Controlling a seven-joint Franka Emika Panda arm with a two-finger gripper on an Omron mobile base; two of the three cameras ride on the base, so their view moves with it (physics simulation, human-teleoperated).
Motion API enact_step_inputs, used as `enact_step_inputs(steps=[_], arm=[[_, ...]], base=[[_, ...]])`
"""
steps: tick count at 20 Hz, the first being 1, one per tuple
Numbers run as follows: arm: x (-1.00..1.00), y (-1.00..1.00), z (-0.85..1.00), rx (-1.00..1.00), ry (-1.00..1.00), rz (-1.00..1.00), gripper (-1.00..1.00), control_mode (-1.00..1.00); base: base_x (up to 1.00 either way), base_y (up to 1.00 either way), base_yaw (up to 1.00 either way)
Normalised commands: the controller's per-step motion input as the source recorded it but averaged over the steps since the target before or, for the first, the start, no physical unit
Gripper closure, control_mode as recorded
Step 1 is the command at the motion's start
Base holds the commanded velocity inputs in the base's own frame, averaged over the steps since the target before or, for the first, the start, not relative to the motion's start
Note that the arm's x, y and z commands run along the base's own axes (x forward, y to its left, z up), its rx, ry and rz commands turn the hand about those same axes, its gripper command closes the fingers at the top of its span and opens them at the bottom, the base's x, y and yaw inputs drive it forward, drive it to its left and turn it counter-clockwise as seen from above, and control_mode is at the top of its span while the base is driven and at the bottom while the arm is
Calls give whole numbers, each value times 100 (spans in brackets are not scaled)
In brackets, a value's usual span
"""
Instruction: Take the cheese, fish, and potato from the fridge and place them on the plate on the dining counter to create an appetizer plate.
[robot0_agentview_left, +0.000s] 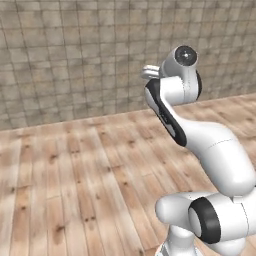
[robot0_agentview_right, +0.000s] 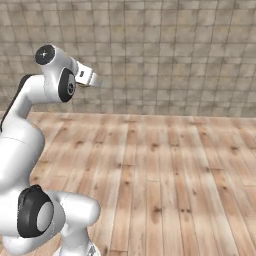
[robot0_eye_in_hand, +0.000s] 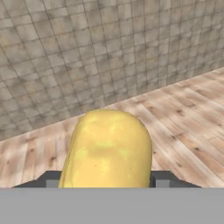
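Note:
A rounded pale yellow potato (robot0_eye_in_hand: 107, 148) sits between my two dark fingertips, close to the hand camera. My gripper (robot0_eye_in_hand: 107, 183) is shut on it. The arm is raised and folded, with the hand held high in front of the tiled wall; the gripper (robot0_agentview_left: 149, 73) pokes out behind the wrist in the left base view, and the gripper (robot0_agentview_right: 91, 78) points right in the right base view. The potato itself is hidden by the wrist in both base views. The cheese, fish, fridge, plate and dining counter are out of view.
A grey-brown tiled wall (robot0_agentview_right: 165, 55) stands ahead. Bare wooden plank floor (robot0_agentview_right: 165, 175) stretches from the base to the wall, with nothing standing on it.

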Motion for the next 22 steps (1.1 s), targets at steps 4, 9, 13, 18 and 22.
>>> enact_step_inputs(steps=[4, 9, 13, 18, 22], arm=[[0, 0, 0, 0, 0, 0, 100, 100], [0, 0, 0, 0, 0, 0, 100, 100], [0, 0, 0, 0, 0, 0, 100, 100], [0, 0, 0, 0, 0, 0, 100, 100], [0, 0, 0, 0, 0, 0, 100, 100]], base=[[94, 0, -41], [100, -1, -38], [100, -6, -36], [100, -10, -29], [100, -11, -24]])
